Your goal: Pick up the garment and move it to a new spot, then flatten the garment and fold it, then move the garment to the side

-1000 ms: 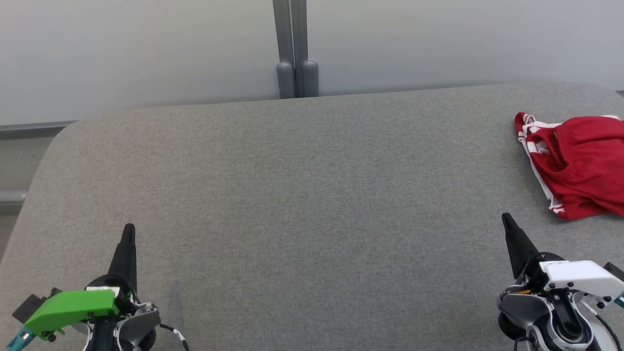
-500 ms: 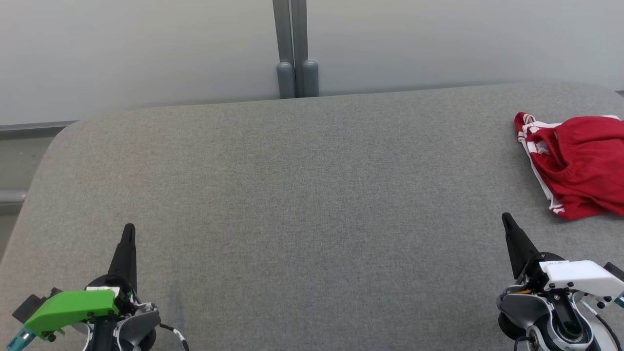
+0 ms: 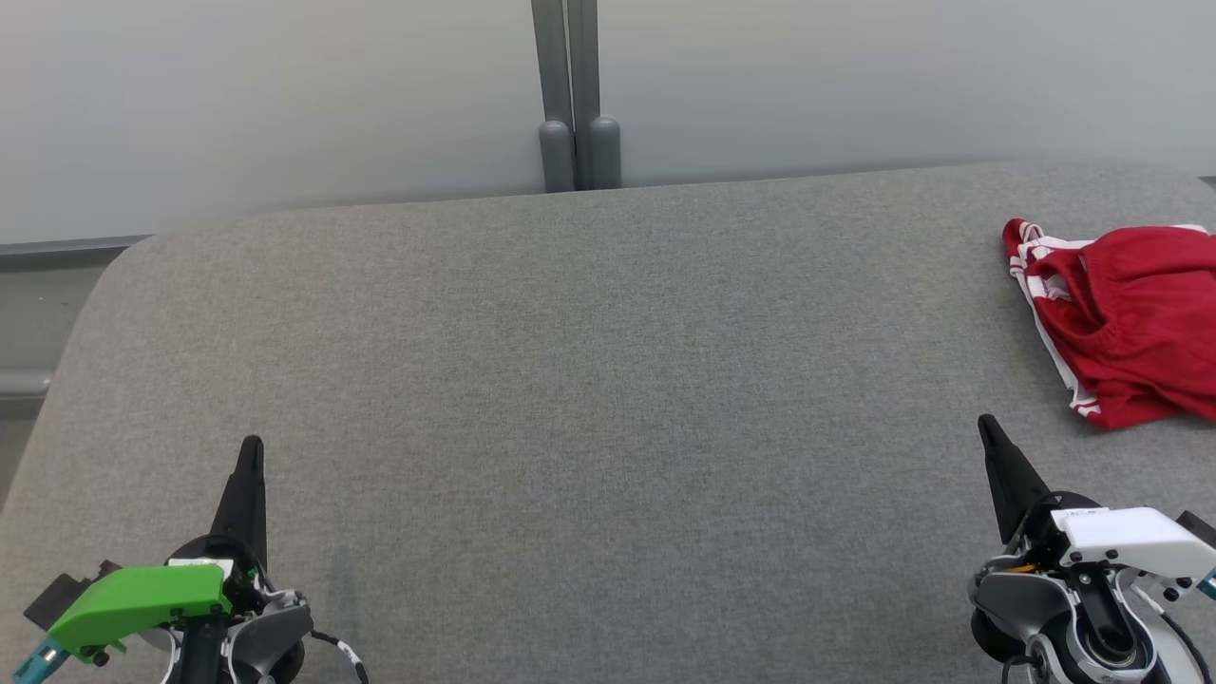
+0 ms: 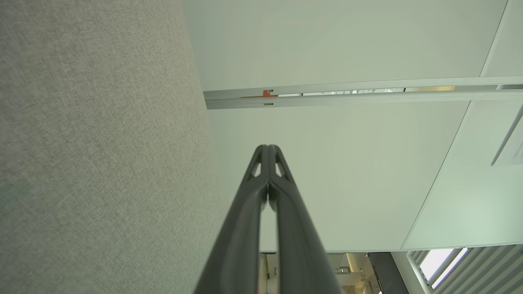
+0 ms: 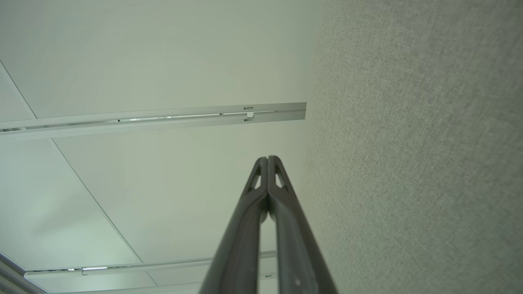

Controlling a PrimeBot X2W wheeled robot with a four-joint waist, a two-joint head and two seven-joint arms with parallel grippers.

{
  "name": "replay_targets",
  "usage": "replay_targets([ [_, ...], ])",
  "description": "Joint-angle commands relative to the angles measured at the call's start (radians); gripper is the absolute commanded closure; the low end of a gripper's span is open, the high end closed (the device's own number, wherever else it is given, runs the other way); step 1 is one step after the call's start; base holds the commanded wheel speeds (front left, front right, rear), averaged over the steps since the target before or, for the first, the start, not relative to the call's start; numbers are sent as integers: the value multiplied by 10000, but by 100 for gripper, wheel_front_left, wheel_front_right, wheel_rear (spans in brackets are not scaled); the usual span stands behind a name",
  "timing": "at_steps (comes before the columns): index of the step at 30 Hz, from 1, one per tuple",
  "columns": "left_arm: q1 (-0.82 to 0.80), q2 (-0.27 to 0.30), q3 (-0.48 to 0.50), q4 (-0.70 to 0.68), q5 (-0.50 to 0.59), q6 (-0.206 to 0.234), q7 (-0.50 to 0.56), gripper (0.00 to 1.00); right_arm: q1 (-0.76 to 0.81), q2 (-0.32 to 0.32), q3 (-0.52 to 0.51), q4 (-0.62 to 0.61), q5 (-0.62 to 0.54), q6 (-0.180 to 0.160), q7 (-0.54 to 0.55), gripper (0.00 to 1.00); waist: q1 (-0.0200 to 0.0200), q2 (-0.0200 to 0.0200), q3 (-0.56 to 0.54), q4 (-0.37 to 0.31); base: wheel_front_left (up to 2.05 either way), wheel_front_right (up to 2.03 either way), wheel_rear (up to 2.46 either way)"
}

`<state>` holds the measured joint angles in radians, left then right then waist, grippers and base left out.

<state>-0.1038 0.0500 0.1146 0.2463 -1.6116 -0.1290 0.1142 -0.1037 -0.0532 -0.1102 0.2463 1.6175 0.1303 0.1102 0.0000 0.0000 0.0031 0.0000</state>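
Nearest the camera, at the lower left of the head view, the left gripper (image 3: 251, 448) sits over the table (image 3: 608, 399), with a bright green cover on its wrist. Its two dark fingers are pressed together into one thin spike pointing away from the robot, and they hold nothing. In the left wrist view the fingers (image 4: 245, 228) meet at their tips, with the table's grey cloth along one side.

At the lower right, the right gripper (image 3: 986, 426) sits the same way, with a white cover on its wrist. It too is closed tip to tip and empty, and it leans slightly to the left. The right wrist view shows its fingers (image 5: 292, 245) touching at the tips.

The table is wide, covered in grey woven cloth, with rounded far corners.

Farther off, at the right edge, lies the garment (image 3: 1130, 323). It is red cloth with white stripes along its hems, folded into a flat, somewhat rumpled bundle and partly cut off by the picture's edge. It lies on the table beyond the right gripper, apart from it, and well apart from the left gripper.

Behind the table stands a pale wall (image 3: 285, 95), with a grey post (image 3: 575, 95) at its middle.
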Motion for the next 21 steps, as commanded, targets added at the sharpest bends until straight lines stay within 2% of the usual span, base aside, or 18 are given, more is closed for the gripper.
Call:
replay_targets([
  [1,-101,4,24,-24,-26,-59,31,100,-81,-9,-27,-40,-33,7,49,100,0,0,0,0,0,0,0],
  [21,-101,3,23,-25,-27,-59,29,100,-83,1,-37,-39,-48,7,45,100,0,0,0,0,0,0,0],
])
